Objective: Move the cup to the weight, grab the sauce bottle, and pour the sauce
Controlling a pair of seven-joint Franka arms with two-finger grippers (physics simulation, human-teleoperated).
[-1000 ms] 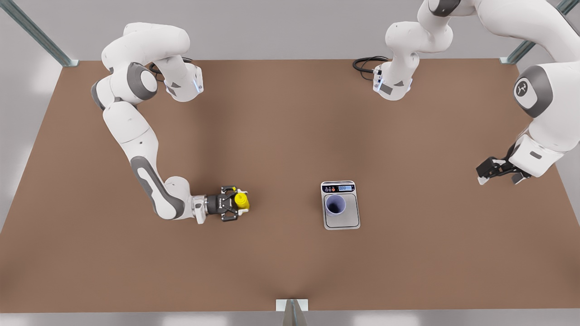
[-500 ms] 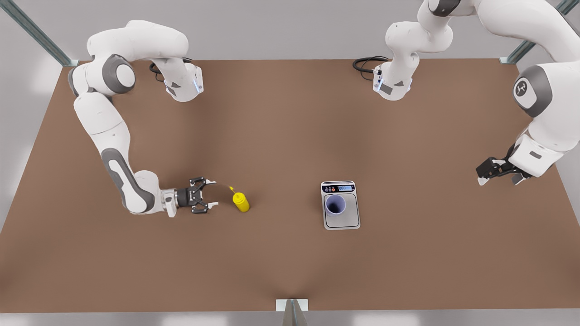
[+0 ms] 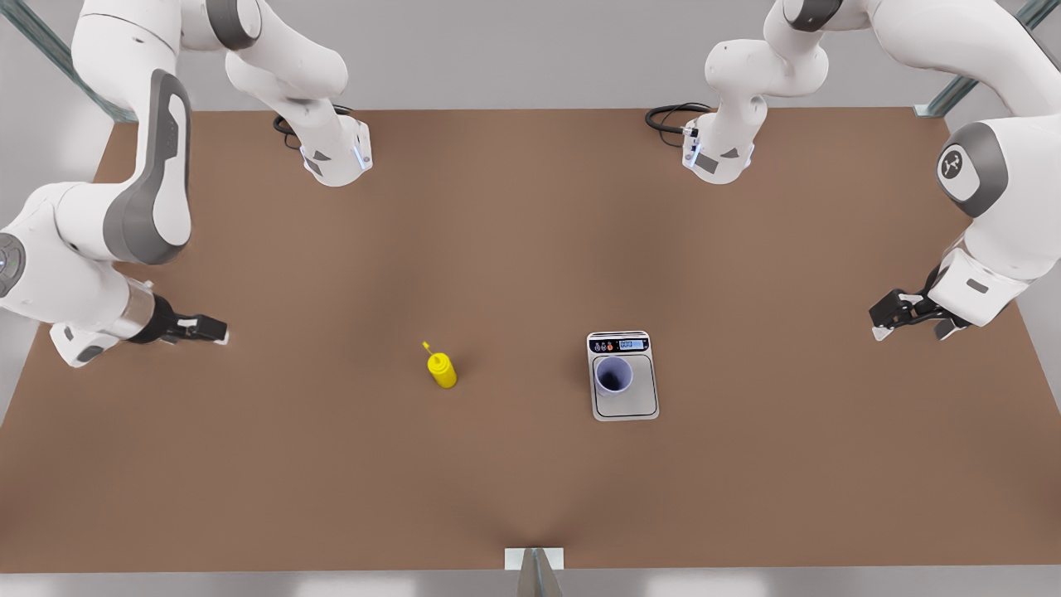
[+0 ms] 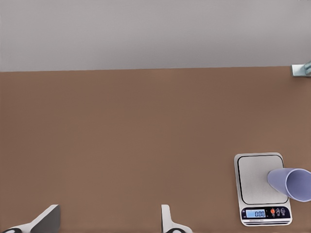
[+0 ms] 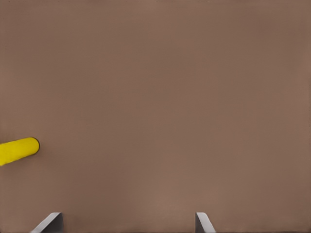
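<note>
The yellow sauce bottle [image 3: 441, 370] stands upright on the brown table, left of centre in the front view, with nothing touching it; it also appears in the right wrist view [image 5: 18, 150]. My right gripper [image 3: 217, 332] [image 5: 126, 222] is open, far off toward the front view's left edge. The lavender-blue cup [image 3: 613, 375] [image 4: 291, 183] sits on the silver weight [image 3: 634, 405] [image 4: 255, 179], close to its display end. My left gripper [image 3: 883, 323] [image 4: 107, 221] hovers open near the front view's right edge, well away from the weight.
Both arm bases stand at the table's far edge, with a black cable [image 3: 667, 116] looped beside one. A metal bracket [image 3: 535, 560] sits mid-way along the near edge. Bare tabletop lies between the bottle and the weight.
My right gripper let go of the sauce bottle and drew back to the front view's left as its arm rose. The bottle stayed upright in place. The left arm waits, barely shifted.
</note>
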